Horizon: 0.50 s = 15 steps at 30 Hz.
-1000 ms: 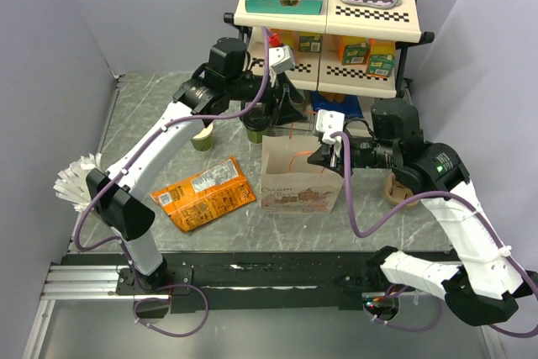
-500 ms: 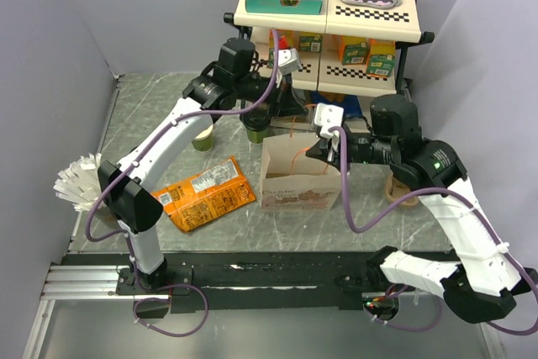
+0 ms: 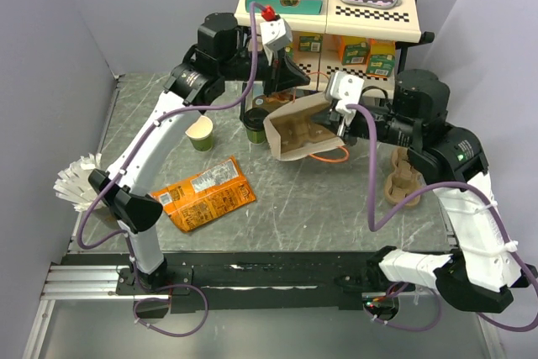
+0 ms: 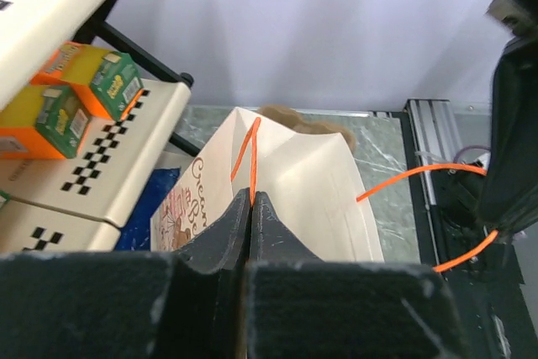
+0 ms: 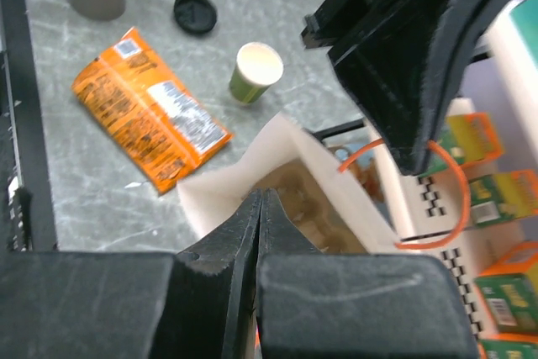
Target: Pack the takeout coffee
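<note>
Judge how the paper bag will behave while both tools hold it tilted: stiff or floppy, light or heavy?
The paper bag probably keeps its shape: its panels look flat though it hangs tilted. It seems light, since the left tool carries it by a thin orange handle. Held at the other handle by the right tool, the paper may crease there.

The right gripper (image 5: 261,197), at bottom centre, has its fingers pressed together on an orange handle of the bag (image 5: 223,187), whose open mouth shows a brown inside. The left gripper (image 5: 416,161) fills the upper right, its tip at the other orange handle (image 5: 461,178). An orange packet (image 5: 150,119) lies at the left. Above the bag stands a lidless cup (image 5: 256,71), and a black lid (image 5: 195,13) lies further up.
</note>
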Available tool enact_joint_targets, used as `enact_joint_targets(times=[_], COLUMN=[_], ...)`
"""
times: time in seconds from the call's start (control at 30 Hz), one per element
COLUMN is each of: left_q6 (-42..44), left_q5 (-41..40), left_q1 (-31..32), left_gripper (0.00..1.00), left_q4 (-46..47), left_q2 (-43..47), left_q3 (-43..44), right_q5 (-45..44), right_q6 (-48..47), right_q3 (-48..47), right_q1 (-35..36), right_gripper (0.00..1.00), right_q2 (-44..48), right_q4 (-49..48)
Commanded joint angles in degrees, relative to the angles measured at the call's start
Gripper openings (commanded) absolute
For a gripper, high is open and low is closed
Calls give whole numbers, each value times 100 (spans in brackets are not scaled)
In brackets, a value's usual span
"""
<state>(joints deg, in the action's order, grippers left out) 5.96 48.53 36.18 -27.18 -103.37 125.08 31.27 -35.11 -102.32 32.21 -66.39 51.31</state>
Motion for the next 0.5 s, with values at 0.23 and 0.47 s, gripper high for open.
enact_joint_targets(times=[0.23,0.47], left_q6=[-147,-507], left_q5=[-81,59], left_q1=[-59,-59], left_gripper=[1,1], left_q4=[231,432], left_q2=[-16,115], left_q3=[570,413], right_q5=[-7,-6], right_q6=[136,391], right_q3=[-903,-1184], right_q1=[-30,-39], right_gripper=[0,0], right_q2=[-216,-252], right_q4=[-279,-385])
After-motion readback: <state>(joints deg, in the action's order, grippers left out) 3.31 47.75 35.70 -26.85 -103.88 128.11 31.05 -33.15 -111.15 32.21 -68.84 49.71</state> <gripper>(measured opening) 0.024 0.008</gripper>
